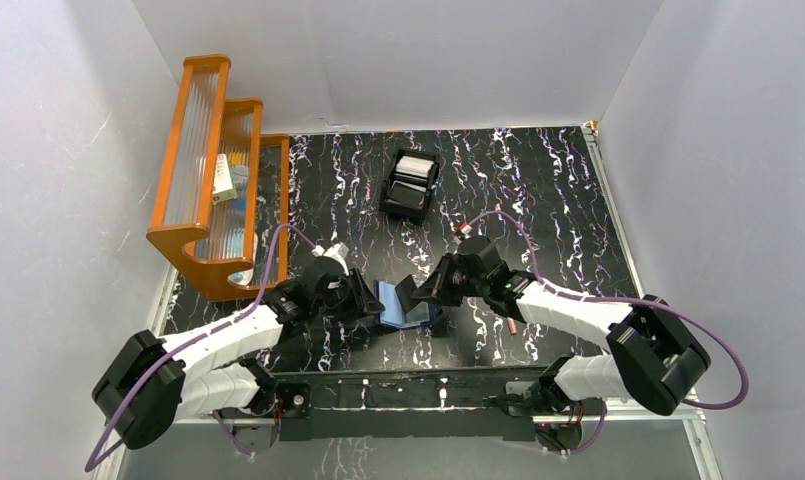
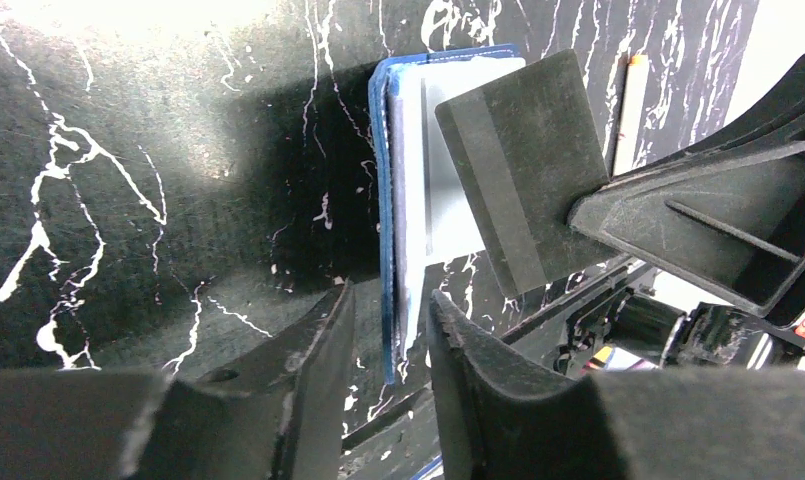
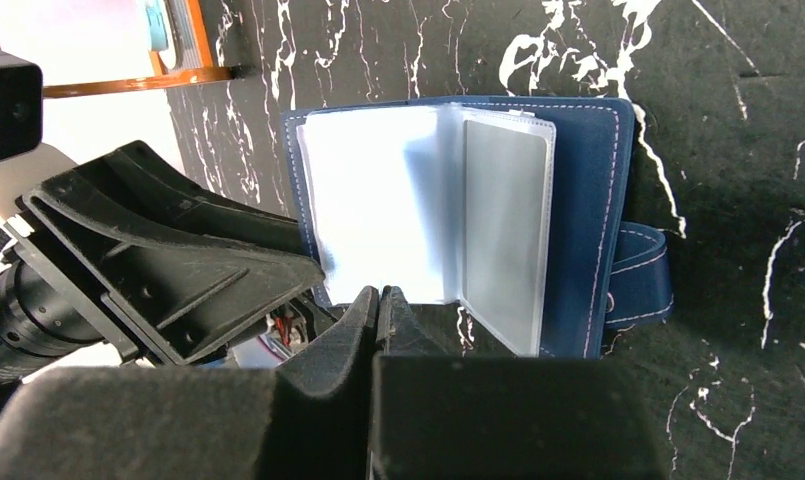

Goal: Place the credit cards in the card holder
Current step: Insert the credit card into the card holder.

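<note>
The navy card holder (image 1: 410,310) lies open at the table's near centre, with clear sleeves inside (image 3: 398,200) and its snap tab (image 3: 640,275) to the right. My left gripper (image 2: 390,340) is open, one finger on each side of the holder's near edge (image 2: 383,220), not clearly touching it. My right gripper (image 3: 380,300) is shut on a dark grey credit card (image 2: 518,170), seen edge-on in its own view. It holds the card tilted just above the open sleeves. More cards (image 1: 415,165) sit in the black box.
A black open-top box (image 1: 408,190) stands at the back centre. An orange slatted rack (image 1: 213,170) holding small items is at the back left. A thin pale stick (image 2: 633,110) lies on the table to the right of the holder. White walls enclose the table.
</note>
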Motion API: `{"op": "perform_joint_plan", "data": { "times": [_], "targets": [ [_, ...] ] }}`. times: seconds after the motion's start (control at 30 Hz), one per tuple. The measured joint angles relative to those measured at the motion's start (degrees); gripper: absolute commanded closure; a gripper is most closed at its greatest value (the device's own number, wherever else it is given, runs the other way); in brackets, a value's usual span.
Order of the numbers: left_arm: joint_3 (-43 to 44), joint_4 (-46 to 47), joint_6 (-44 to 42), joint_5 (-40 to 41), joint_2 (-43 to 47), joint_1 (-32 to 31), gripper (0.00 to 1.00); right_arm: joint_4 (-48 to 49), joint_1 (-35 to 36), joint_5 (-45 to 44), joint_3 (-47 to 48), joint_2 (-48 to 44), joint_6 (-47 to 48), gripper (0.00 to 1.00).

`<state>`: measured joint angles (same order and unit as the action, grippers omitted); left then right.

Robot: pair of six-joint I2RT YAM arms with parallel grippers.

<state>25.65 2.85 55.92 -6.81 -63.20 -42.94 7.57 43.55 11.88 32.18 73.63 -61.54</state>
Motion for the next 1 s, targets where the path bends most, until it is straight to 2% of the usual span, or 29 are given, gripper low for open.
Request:
{"op": "perform_joint_plan", "data": {
  "times": [0.2, 0.3, 1.0],
  "targets": [
    [-1.88, -0.39, -0.57, 0.24, -0.09, 0.0, 0.93, 5.57, 0.13, -0.17, -3.91, 1.55, 0.46, 1.0],
    [-2.45, -0.57, -0.9, 0.24, -0.81, 0.0, 0.99, 7.65, 0.15, -0.44, -5.73, 2.14, 0.81, 1.0],
    [-2.45, -0.15, -2.6, 0.26, -4.39, 0.0, 1.0, 22.62, 1.27, 1.68, -8.09, 8.63, 5.05, 1.0]
  ]
}}
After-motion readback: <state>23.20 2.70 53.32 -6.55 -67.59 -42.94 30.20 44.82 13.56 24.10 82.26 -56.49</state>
